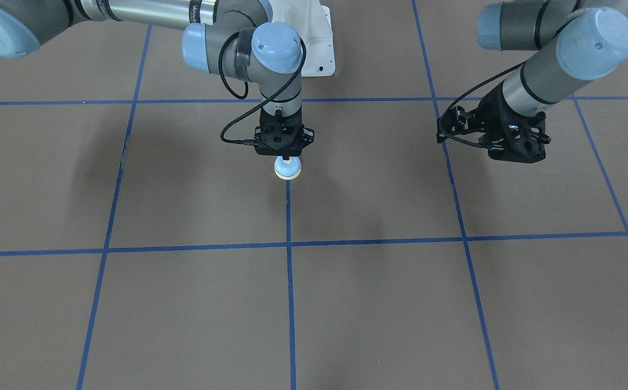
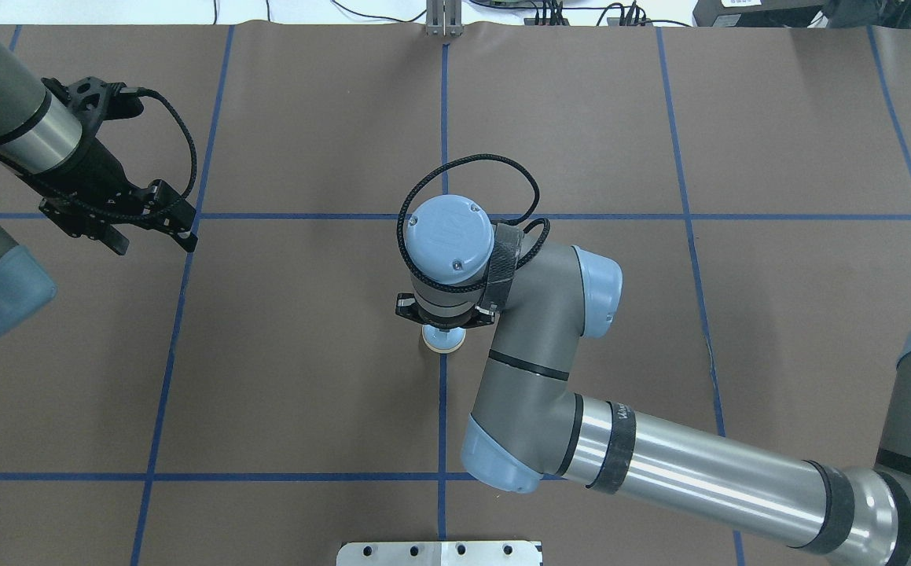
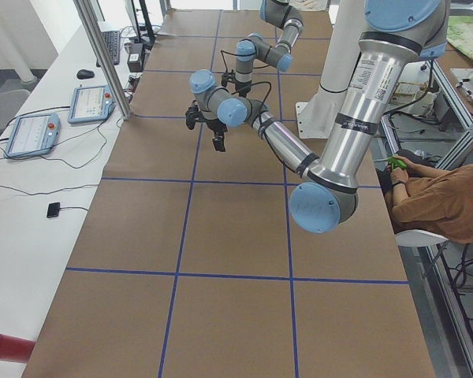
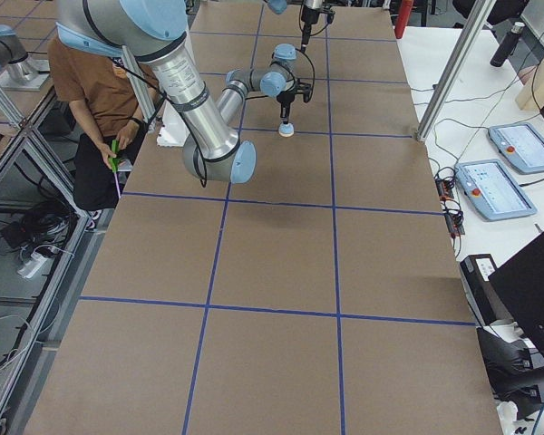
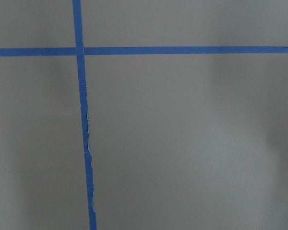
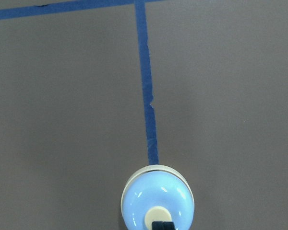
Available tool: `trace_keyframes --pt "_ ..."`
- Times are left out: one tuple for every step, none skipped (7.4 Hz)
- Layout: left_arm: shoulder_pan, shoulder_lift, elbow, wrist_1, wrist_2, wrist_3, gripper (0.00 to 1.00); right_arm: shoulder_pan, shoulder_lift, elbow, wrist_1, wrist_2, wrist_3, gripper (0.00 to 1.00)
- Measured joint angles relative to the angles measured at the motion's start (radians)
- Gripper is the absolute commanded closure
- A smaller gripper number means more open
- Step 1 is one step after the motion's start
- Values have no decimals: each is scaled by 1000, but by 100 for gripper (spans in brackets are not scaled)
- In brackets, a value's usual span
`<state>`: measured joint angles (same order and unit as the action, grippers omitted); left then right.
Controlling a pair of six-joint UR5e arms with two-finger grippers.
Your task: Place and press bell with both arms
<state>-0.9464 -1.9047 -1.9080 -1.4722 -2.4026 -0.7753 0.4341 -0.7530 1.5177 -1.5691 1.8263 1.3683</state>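
The small light-blue bell (image 1: pixel 287 168) with its cream button sits on the centre blue tape line (image 1: pixel 289 216), on or just above the brown table. It also shows in the overhead view (image 2: pixel 443 339), the exterior right view (image 4: pixel 287 130) and the right wrist view (image 6: pixel 158 201). My right gripper (image 1: pixel 286 158) points straight down over it, its black fingertips (image 6: pixel 162 225) closed at the cream button. My left gripper (image 2: pixel 150 238) hangs open and empty above the table, far to the bell's side; it also shows in the front-facing view (image 1: pixel 515 156). No bell shows in the left wrist view.
Blue tape lines (image 2: pixel 443 118) divide the brown table into squares. The white pedestal (image 1: pixel 316 49) stands behind the right arm. Teach pendants (image 3: pixel 91 102) lie on the white side bench. A seated person (image 3: pixel 445 197) is beside the robot's base.
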Motion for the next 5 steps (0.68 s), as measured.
trace_keyframes --pt "0 1 -5 1 1 -3 2 0 1 -14 21 2 1 100" --pt "0 2 -8 1 2 -6 2 0 4 -18 29 15 1 100" --pt "1 2 -9 1 2 -7 2 4 7 -15 29 38 1 100" --pt "1 2 -9 1 2 -8 2 19 -4 13 14 64 0 100" --pt "1 2 -9 1 2 -7 2 50 -47 90 -26 95 -6 100"
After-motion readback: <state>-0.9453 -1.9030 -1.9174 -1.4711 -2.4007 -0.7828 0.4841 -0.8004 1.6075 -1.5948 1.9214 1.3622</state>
